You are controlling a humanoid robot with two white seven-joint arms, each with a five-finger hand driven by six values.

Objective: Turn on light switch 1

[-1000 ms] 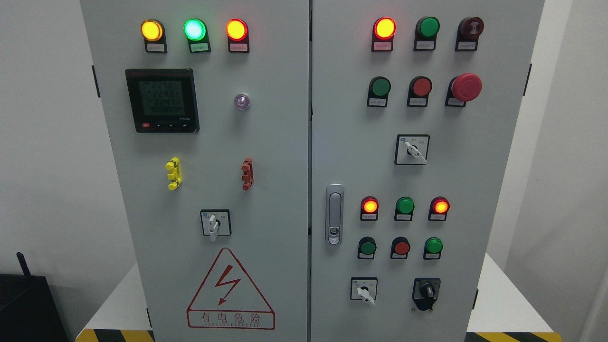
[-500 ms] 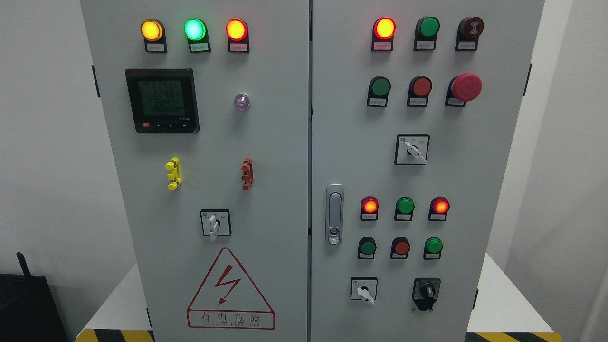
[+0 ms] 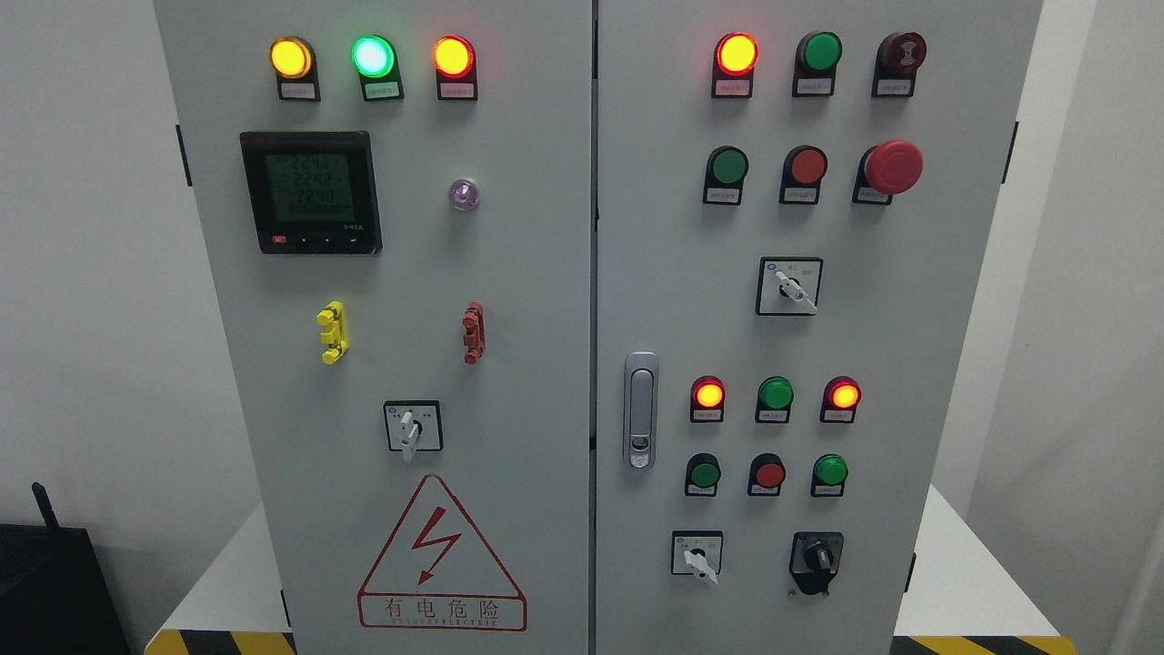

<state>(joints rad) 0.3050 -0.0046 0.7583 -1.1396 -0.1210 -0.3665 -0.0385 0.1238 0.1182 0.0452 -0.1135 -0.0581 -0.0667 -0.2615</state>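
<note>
A grey electrical cabinet [image 3: 546, 273] with two doors fills the head view. The right door carries a row of push buttons: green [image 3: 703, 474], red [image 3: 769, 474] and green [image 3: 829, 470]. Above them sit indicator lamps: lit red [image 3: 707, 395], unlit green [image 3: 776, 394] and lit red [image 3: 844, 395]. Rotary selector switches stand at the lower right [image 3: 697, 555], at mid right [image 3: 789, 286] and on the left door [image 3: 412, 428]. The small labels are too small to read, so I cannot tell which control is light switch 1. Neither hand shows.
A red mushroom emergency stop [image 3: 892, 166] and a black rotary knob [image 3: 816, 561] protrude from the right door. A door handle [image 3: 640, 409] sits by the centre seam. A digital meter [image 3: 310, 192] is on the left door. A dark object [image 3: 50, 587] stands at the lower left.
Only the digits on the meter display have flickered; nothing else has moved.
</note>
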